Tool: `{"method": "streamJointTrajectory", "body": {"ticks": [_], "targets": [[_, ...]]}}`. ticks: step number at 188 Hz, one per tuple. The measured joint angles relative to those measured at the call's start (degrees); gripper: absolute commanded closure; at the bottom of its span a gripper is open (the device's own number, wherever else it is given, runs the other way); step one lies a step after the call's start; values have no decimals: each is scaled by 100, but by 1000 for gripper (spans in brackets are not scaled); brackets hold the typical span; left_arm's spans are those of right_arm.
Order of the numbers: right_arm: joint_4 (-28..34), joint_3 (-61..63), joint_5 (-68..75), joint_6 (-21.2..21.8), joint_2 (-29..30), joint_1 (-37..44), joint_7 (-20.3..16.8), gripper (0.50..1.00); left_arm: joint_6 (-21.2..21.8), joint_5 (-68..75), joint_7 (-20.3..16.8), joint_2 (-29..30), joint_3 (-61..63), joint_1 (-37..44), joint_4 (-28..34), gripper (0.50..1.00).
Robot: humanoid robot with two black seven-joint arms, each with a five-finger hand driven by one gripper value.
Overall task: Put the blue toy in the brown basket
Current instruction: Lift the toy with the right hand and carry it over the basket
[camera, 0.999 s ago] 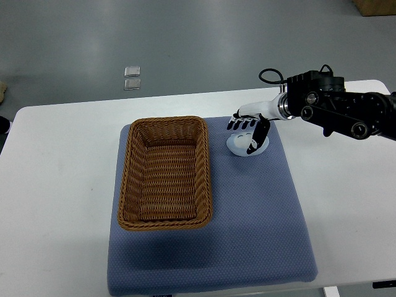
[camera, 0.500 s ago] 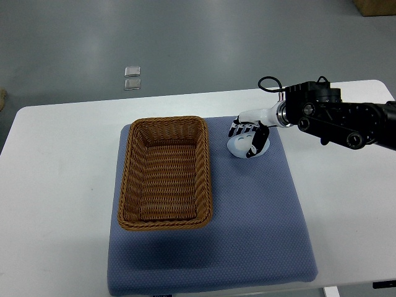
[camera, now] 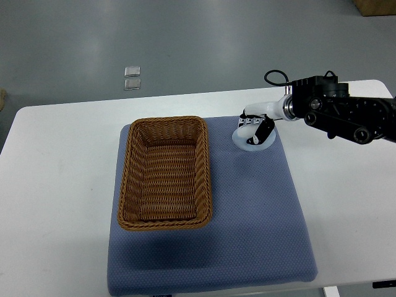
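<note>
Right hand (camera: 257,127) reaching in from the right edge on a black arm (camera: 346,114), set over the far right part of the blue mat (camera: 260,216); fingers (camera: 252,120) curled down around a pale, whitish-blue toy (camera: 247,141), seemingly gripping it, thumb dark against its right side; toy mostly in view, its rounded rim showing at the near, left and right sides; touching the mat or lifted just off it, impossible to tell. Well clear of the brown basket (camera: 165,172), lying to its right and level with its far end; basket woven, rectangular, long side running near to far, sitting on the left half of the mat with nothing visible inside. Mat spread on a white table (camera: 55,185); grey floor beyond the far edge, with two small clear squares (camera: 132,77) lying on it.
</note>
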Motion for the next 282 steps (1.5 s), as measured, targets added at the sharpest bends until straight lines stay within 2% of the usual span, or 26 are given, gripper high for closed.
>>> {"method": "streamJointTrajectory", "body": {"ticks": [37, 68, 94, 138, 175, 228, 282], "targets": [[387, 127, 202, 235, -246, 497, 8, 926, 0, 0, 0, 0, 2, 0, -4, 500], [590, 171, 670, 343, -153, 765, 8, 920, 0, 0, 0, 0, 4, 0, -7, 500], [601, 169, 902, 349, 257, 967, 8, 912, 0, 0, 0, 0, 4, 0, -7, 500], [341, 102, 1083, 327, 1290, 1206, 8, 904, 0, 0, 0, 0, 4, 0, 0, 500], [-25, 71, 1102, 278, 1974, 1151, 7, 901, 0, -1, 0, 0, 2, 0, 0, 500], [-320, 59, 1085, 210, 2032, 785, 6, 893, 0, -10, 0, 0, -4, 0, 9, 500], [-433, 59, 1057, 14, 2032, 375, 1, 865, 0, -11, 0, 0, -4, 0, 9, 500]]}}
